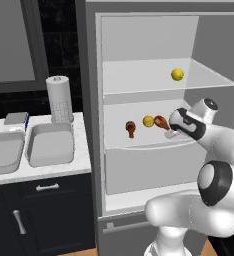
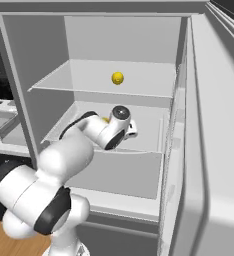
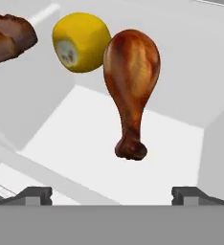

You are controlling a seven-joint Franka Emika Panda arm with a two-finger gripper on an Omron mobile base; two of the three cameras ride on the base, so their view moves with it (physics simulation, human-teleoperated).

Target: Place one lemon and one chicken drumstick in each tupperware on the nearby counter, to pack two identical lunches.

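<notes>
Gripper [image 3: 112, 194] (jaws spread wide, nothing between them) faces the chicken drumstick [image 3: 131, 86] straight ahead. Its bone end points nearest the fingertips [image 3: 35, 195], long axis running away toward the lemon [image 3: 81, 42].

Open grey fridge [image 1: 139, 45] with pale shelves [image 2: 104, 85] and door [image 2: 209, 125] swung right. Beside it, navy cabinets [image 1: 39, 215], silver handles [image 1: 47, 187], black tiled wall [image 1: 59, 45], wooden floor [image 2: 9, 242].

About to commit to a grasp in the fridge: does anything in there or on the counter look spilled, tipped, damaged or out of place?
Nothing stands out. One lemon sits alone on the upper shelf; another lemon and two drumsticks lie on the shelf below. Both tupperware tubs sit flat on the counter. The gripper is open.
</notes>
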